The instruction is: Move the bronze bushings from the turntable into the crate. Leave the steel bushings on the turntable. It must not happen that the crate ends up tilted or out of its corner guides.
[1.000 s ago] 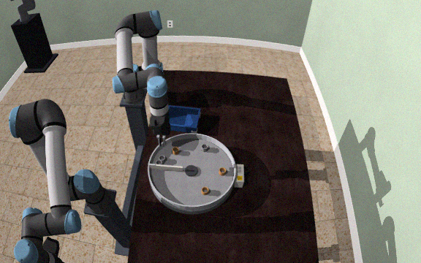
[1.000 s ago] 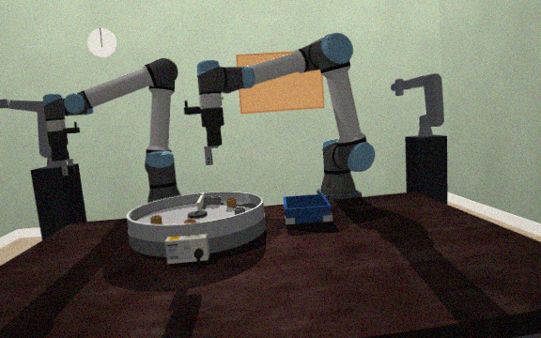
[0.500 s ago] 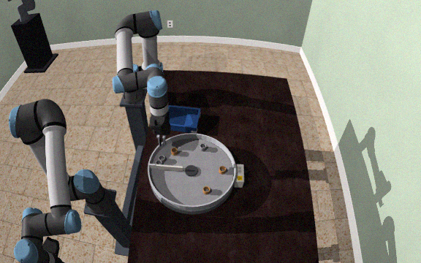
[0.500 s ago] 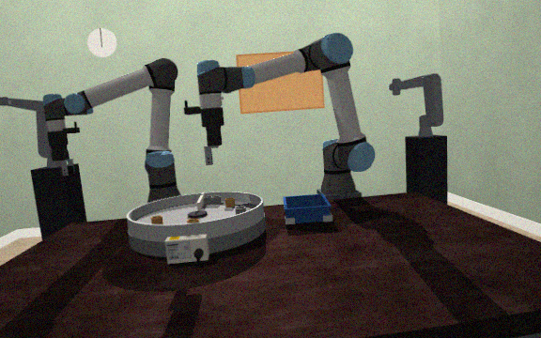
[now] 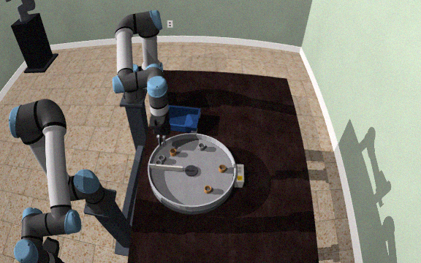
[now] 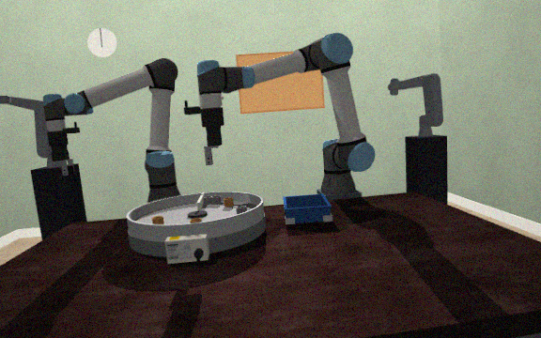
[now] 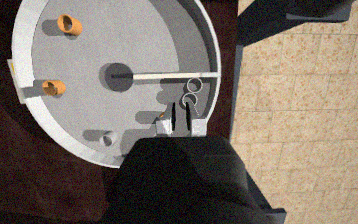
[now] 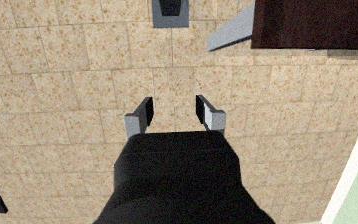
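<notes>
The turntable [image 5: 181, 191] [image 6: 242, 230] [image 7: 95, 50] carries three bronze bushings: one [image 5: 173, 153] [image 6: 228, 202] nearest the left gripper, one [image 5: 222, 170] [image 7: 55, 88] by the control-box side, one [image 5: 207, 191] [image 7: 73, 27] farther round. One steel bushing [image 5: 202, 147] [image 7: 107, 140] stands apart; two more [image 7: 201, 86] [image 7: 183, 100] stand close together by the white bar. The blue crate [image 5: 185, 128] [image 6: 308, 215] looks level between its corner guides; no bushing shows inside. My left gripper [image 5: 161, 140] [image 6: 208, 156] [image 7: 180, 110] is partly open, empty, above the turntable's edge. My right gripper [image 6: 65, 168] [image 8: 174, 104] is open, empty, away from the turntable.
The white bar [image 5: 167, 167] [image 6: 200, 202] [image 7: 175, 76] runs from the hub to the turntable's raised rim. A control box [image 5: 240, 183] [image 6: 177, 255] is at the rim's outside. The crate is beside the turntable, near the left arm. Floor and a table corner [image 8: 320, 25] show beyond the right gripper.
</notes>
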